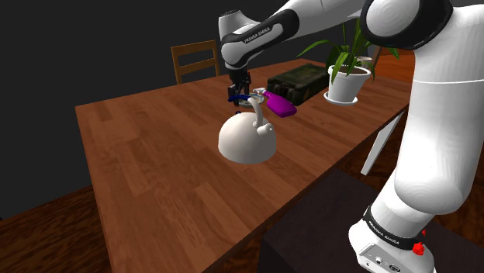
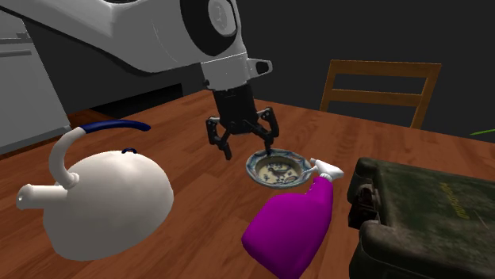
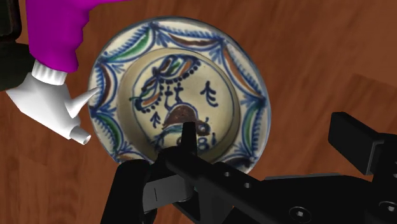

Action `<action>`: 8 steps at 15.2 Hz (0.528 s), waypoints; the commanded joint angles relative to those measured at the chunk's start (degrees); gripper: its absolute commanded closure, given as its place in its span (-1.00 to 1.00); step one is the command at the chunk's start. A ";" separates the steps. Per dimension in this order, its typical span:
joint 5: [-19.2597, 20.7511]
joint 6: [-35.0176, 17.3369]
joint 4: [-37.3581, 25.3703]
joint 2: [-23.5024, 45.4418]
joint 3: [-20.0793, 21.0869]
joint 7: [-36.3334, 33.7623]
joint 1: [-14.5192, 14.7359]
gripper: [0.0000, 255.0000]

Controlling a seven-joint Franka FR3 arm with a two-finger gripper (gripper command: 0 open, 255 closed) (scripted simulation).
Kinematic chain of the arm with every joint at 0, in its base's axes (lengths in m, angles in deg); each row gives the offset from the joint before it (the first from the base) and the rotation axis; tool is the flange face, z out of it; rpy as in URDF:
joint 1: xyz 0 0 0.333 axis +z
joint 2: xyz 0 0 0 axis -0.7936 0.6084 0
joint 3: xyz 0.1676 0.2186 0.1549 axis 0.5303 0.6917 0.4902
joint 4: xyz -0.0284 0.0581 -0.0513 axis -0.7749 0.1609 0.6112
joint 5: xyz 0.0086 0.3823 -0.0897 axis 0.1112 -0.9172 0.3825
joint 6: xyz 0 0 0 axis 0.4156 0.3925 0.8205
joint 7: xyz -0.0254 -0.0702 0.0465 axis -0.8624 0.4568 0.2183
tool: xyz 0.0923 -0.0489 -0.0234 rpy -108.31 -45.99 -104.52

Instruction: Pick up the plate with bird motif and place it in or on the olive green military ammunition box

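The plate [image 3: 178, 95] is cream with blue, green and brown rim arcs and a bird painted in its well. It lies flat on the wooden table [image 2: 198, 170]; in the second exterior view the plate [image 2: 278, 169] sits just beside the dark olive ammunition box [image 2: 428, 218]. My black gripper [image 2: 247, 149] hangs open just above the plate's edge. In the wrist view the gripper [image 3: 248, 162] has one finger [image 3: 137, 191] over the plate's rim and the other finger [image 3: 356, 143] out over bare wood. Nothing is held.
A purple spray bottle [image 2: 293, 226] with a white trigger head [image 3: 51, 105] lies against the plate, between it and the box. A big white kettle [image 2: 103, 202] stands close by. A potted plant [image 1: 349, 77] and a wooden chair [image 1: 195, 60] are beyond.
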 commanded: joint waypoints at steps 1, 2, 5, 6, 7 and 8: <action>0.14 -1.48 0.82 0.56 -0.17 0.05 -0.27 -1.00; 0.21 -2.14 1.21 0.83 -0.23 0.00 -0.35 -1.00; 0.26 -2.52 1.43 0.98 -0.27 -0.03 -0.39 -1.00; 0.26 -2.51 1.42 0.98 -0.27 -0.03 -0.39 -1.00; 0.26 -2.51 1.42 0.98 -0.27 -0.03 -0.39 -1.00; 0.26 -2.51 1.42 0.98 -0.27 -0.03 -0.39 -1.00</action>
